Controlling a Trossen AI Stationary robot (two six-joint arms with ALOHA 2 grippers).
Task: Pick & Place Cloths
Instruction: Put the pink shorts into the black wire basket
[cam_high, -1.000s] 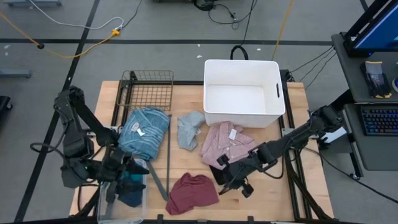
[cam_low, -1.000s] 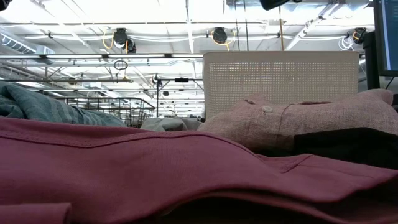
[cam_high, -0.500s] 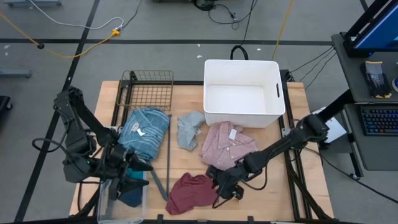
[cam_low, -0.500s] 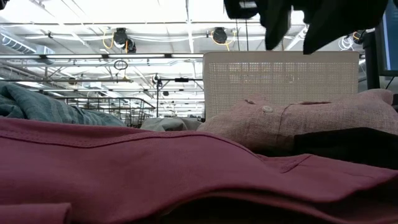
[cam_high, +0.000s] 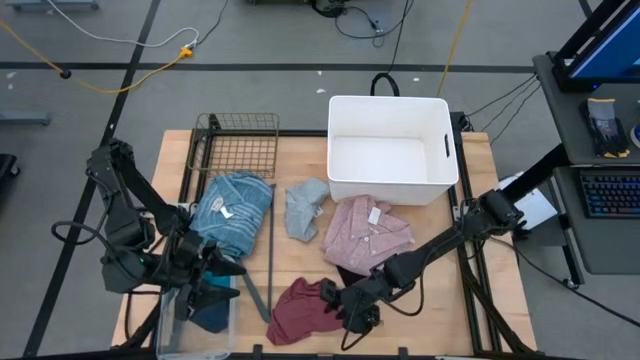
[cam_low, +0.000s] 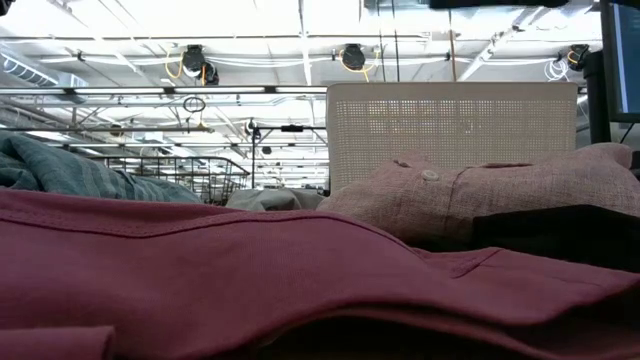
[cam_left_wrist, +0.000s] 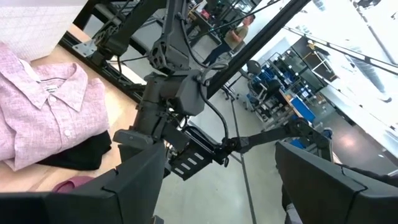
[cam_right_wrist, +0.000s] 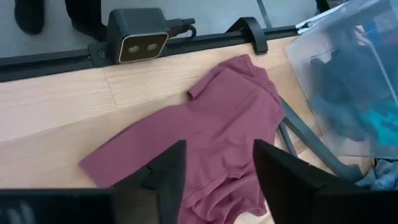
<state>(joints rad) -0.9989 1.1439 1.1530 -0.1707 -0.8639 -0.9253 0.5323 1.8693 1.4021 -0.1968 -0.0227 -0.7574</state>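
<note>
So here's where I'm at with the cloths job, and honestly it looks like most of it is still ahead of me. The white tub (cam_high: 392, 148) at the back of the table has nothing in it and so does the wire basket (cam_high: 241, 143). On the table I've still got the striped top (cam_high: 233, 212), the grey piece (cam_high: 303, 206), the pink shirt (cam_high: 366, 228) with a black piece (cam_left_wrist: 79, 153) tucked under its near edge, and the maroon one (cam_high: 302, 310) up front. The only stuff that seems put away is a teal and dark bundle (cam_right_wrist: 348, 99) sitting in the clear bin (cam_right_wrist: 314, 57) at the front left corner.

Right gripper (cam_high: 350, 317) is hanging right over the maroon shirt's edge, fingers (cam_right_wrist: 163, 175) spread apart with nothing between them, so I reckon that's my next grab. Left gripper (cam_high: 208, 280) is parked over the clear bin, wide open and empty too.

So, one bin partly loaded, five pieces loose on the wood
</note>
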